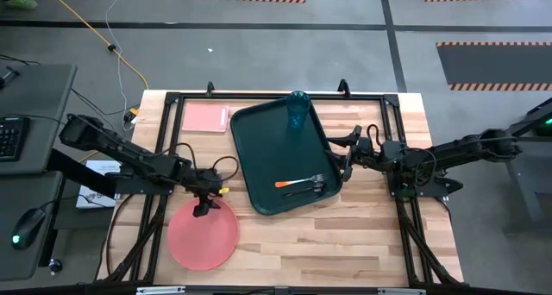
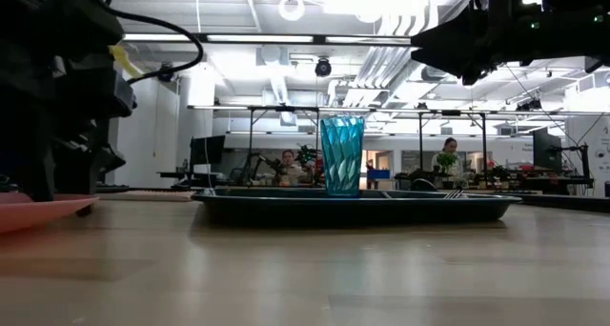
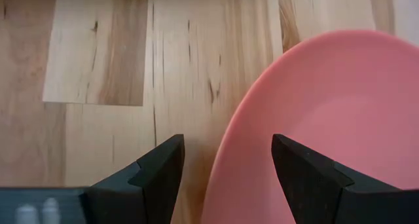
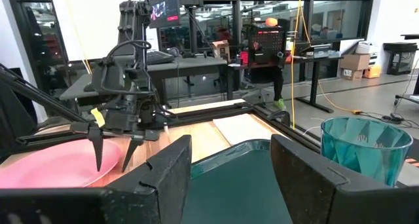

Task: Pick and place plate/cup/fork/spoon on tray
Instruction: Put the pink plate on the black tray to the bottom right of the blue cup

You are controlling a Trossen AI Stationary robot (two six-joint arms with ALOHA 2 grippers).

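The round pink plate point(image 1: 203, 235) lies flat on the table at the near left. My left gripper point(image 1: 203, 207) points down over its far rim, open, with one finger outside the rim and one over the plate point(image 3: 327, 119). The dark green tray point(image 1: 276, 148) lies in the table's middle. On it the teal cup point(image 1: 297, 112) stands upright at the far end. The orange-handled fork point(image 1: 289, 184) and the dark spoon point(image 1: 309, 190) lie at its near end. My right gripper point(image 1: 345, 153) is open and empty, level at the tray's right rim.
A flat pink rectangle point(image 1: 205, 118) lies on the table left of the tray's far end. Bare wood shows near the table's front edge and right of the plate. A black frame runs around the table's edges.
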